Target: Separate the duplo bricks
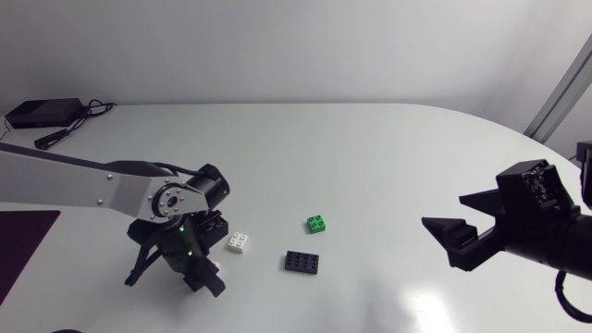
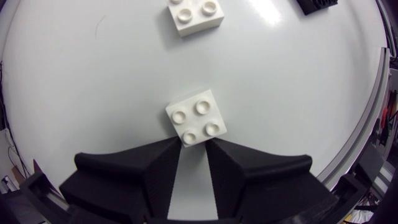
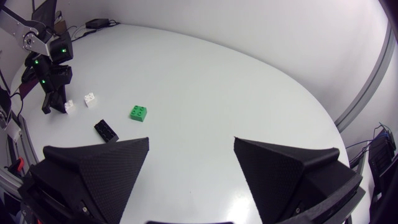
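My left gripper (image 2: pixel 195 148) points down at the worktop (image 1: pixel 370 148) near its left front, its fingers (image 2: pixel 163 163) only a narrow gap apart and clamped on nothing. The near white brick (image 2: pixel 196 117) lies studs up just ahead of the tips, one corner poking into the gap between them. The second white brick (image 1: pixel 240 242) sits a little further right, apart from the first. Right of that the flat black brick (image 1: pixel 302 262) lies by itself, and the green brick (image 1: pixel 317 223) stands just behind it, not touching. All four bricks lie singly on the worktop, none stacked on another. Well to the right, my right gripper (image 3: pixel 191 140) hangs above the worktop with its fingers spread wide and nothing between them.
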Robot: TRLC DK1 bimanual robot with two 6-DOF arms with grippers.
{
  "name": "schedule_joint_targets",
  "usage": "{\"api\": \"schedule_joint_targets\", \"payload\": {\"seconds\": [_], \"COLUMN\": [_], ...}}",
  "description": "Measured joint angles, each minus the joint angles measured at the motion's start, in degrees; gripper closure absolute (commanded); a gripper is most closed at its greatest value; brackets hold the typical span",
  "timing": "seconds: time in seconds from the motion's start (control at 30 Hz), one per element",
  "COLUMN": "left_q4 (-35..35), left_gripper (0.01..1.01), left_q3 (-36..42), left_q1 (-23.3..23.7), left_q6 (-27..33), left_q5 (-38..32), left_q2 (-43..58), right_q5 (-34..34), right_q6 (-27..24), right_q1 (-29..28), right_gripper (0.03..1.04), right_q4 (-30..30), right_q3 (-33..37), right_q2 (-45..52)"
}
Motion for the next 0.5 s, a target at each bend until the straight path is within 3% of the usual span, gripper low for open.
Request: {"api": "schedule_joint_targets", "payload": {"seconds": [0.5], "left_q4": [1.05], "left_gripper": [0.723], "left_q3": [10.14], "left_q1": [-3.74], "left_q6": [0.02], "left_q5": [0.02], "left_q2": [5.99], "right_q5": [-0.02], "right_q6": [0.02], "right_q1": [0.0], "right_gripper": [0.07], "right_q4": [0.09], "right_q3": [0.0], "right_q2": [0.15]}}
